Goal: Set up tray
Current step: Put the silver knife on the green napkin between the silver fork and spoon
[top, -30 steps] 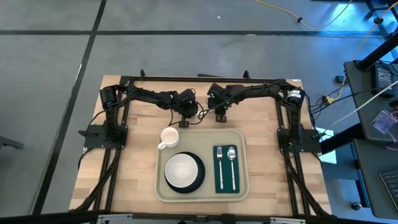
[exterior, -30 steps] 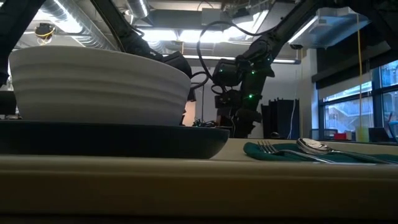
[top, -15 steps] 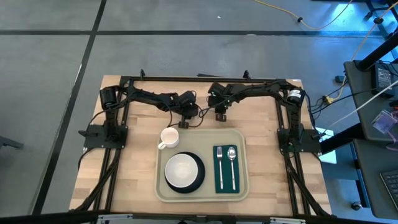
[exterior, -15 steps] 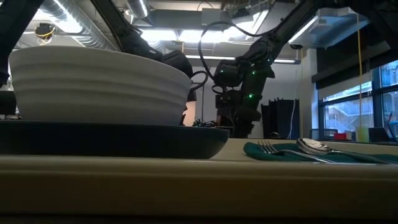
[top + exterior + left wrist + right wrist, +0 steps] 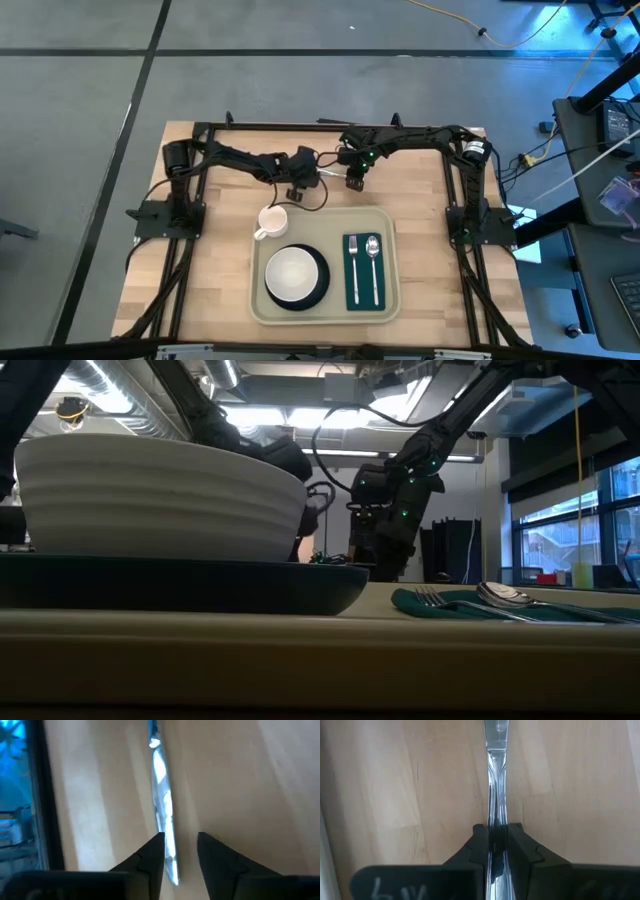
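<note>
The pale beige tray (image 5: 388, 300) lies on the wooden table. It holds a white bowl (image 5: 290, 272) on a dark plate (image 5: 321, 285) and a green napkin (image 5: 362, 292) with a fork and a spoon. A white mug (image 5: 272, 220) stands at the tray's far left corner. Beyond the tray's far edge my two grippers face each other over a silver knife (image 5: 162, 805). My right gripper (image 5: 496, 827) is shut on it. My left gripper (image 5: 180, 842) is open, and the knife's rounded end (image 5: 172, 876) runs beside one finger. My left gripper stands open around the knife's rounded end, which lies close along the inner side of one finger (image 5: 152, 857); whether they touch, I cannot tell. My right gripper pinches the knife's narrow shank (image 5: 496, 817) between its two fingers, coming steeply from above. The knife runs on past the fingertips over the bare wood.
The arms' black frame (image 5: 300, 127) runs along the table's far edge and down both sides. Bare wood (image 5: 215, 290) lies to the left of the tray, and a narrower strip to its right.
My left gripper has rolled at the wrist and opened, staying close to the mug's far side. My right gripper has turned a little and closed on the knife. The tray's things have kept still.
</note>
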You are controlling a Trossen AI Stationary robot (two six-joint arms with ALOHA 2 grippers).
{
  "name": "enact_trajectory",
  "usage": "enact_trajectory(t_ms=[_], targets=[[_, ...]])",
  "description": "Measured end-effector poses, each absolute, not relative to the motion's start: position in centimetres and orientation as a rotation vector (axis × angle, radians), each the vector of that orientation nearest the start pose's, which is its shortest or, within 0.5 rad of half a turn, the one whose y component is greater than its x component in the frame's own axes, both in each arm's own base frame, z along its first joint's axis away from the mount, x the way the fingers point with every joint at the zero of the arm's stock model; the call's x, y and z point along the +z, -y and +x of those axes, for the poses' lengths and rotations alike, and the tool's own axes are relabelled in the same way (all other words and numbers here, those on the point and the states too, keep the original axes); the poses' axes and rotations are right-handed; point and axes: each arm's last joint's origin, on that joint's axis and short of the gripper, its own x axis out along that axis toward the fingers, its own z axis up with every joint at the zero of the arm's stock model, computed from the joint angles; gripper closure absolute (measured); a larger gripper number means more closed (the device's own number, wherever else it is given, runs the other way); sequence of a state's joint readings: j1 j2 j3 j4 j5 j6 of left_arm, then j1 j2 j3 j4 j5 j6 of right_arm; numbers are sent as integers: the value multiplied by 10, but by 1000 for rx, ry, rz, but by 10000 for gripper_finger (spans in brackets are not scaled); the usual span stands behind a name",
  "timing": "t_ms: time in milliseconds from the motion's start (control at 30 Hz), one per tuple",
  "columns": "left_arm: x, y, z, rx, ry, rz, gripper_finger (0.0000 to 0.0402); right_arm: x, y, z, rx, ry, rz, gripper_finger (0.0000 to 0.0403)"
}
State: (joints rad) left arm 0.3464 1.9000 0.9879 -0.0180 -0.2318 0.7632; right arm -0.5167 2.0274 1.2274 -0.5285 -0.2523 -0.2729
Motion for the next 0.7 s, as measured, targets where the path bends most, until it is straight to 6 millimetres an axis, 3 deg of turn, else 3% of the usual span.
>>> enact_trajectory(t_ms=[300, 700], targets=[[112, -134, 341, 201, -1073, 627, 281, 113, 177, 328, -38, -1234, 279, 356], [112, -143, 338, 167, -1039, 583, 324, 113, 176, 329, -1, -1216, 310, 354]])
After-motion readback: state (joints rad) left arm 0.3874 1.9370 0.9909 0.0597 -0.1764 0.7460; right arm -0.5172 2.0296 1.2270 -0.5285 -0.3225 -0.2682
